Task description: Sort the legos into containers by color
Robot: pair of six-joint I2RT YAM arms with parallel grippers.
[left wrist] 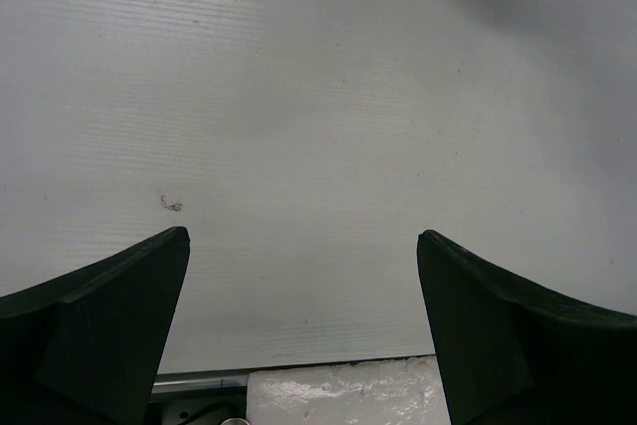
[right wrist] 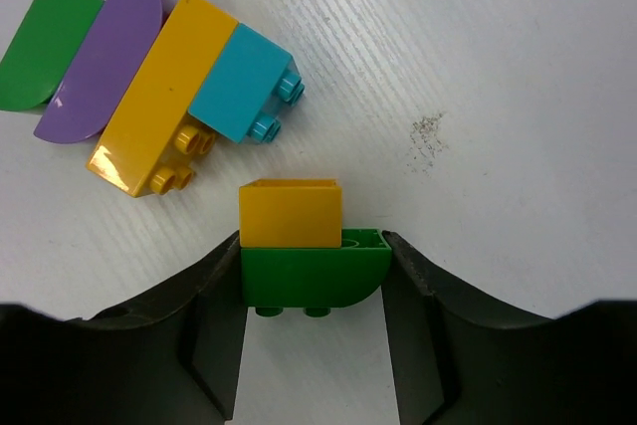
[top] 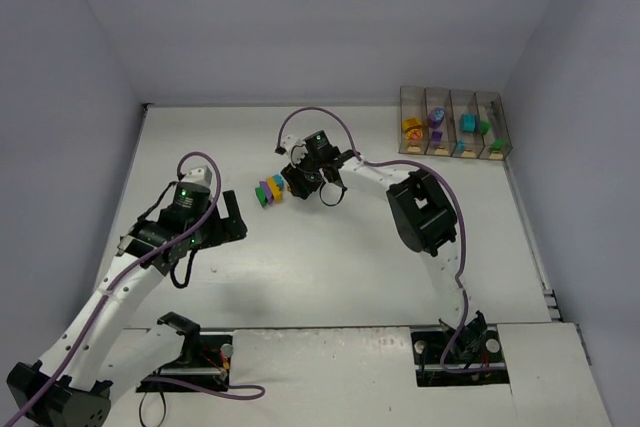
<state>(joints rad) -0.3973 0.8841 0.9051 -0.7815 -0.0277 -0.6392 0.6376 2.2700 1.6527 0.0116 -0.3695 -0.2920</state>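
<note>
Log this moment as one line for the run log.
left gripper: open, empty | right gripper: gripping green brick, yellow brick abutting | containers: partly filled

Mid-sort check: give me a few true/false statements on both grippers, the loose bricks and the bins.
1. The right gripper has a finger against each side of a green brick. True.
2. A small yellow brick sits against that green brick. True.
3. The left gripper holds a purple brick. False: it is open over bare table, holding nothing.
4. All four containers are empty. False: each holds bricks.
5. The teal brick lies alone. False: it touches the long yellow brick.
</note>
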